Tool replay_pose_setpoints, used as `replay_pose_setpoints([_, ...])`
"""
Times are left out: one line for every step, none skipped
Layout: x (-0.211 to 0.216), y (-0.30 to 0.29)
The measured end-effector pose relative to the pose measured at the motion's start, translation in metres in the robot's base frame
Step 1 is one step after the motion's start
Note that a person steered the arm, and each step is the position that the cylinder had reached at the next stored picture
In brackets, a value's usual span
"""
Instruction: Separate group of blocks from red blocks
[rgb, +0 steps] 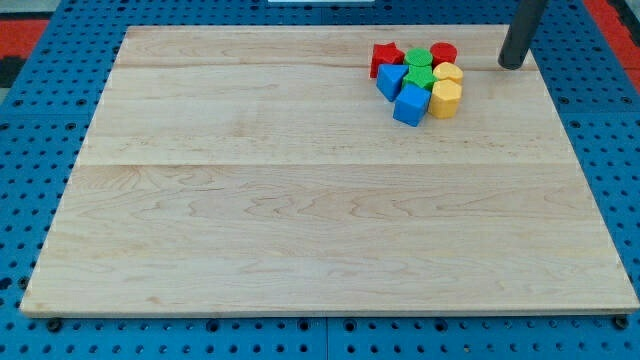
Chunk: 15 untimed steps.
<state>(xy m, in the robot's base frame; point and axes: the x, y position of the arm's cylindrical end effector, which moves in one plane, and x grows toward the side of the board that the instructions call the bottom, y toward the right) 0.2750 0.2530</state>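
Note:
A tight cluster of blocks sits near the view's top right of the wooden board (300, 200). A red star-shaped block (385, 57) is at the cluster's top left and a red round block (443, 53) at its top right. Between them are a green round block (419, 58) and a green block (420, 77) below it. A blue triangular block (390, 80) and a blue cube (410, 104) lie at the lower left. Two yellow blocks (448, 73) (446, 99) lie at the right. My tip (512, 65) stands to the right of the cluster, apart from it.
The board lies on a blue pegboard surface (30, 150) with red pads at the view's top corners (20, 40).

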Motion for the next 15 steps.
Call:
replay_pose_setpoints([0.000,0.001])
replay_pose_setpoints([0.000,0.002])
replay_pose_setpoints([-0.001,0.002])
replay_pose_setpoints([-0.003,0.001])
replay_pose_setpoints([-0.043,-0.043])
replay_pose_setpoints([-0.049,-0.095])
replay_pose_setpoints([-0.049,-0.103])
replay_pose_setpoints([-0.045,-0.041])
replay_pose_setpoints([-0.022,0.050])
replay_pose_setpoints([-0.003,0.015])
replay_pose_setpoints([-0.006,-0.059])
replay_pose_setpoints([-0.015,-0.124])
replay_pose_setpoints([-0.043,-0.142])
replay_pose_setpoints([-0.047,-0.150])
replay_pose_setpoints([-0.043,-0.153])
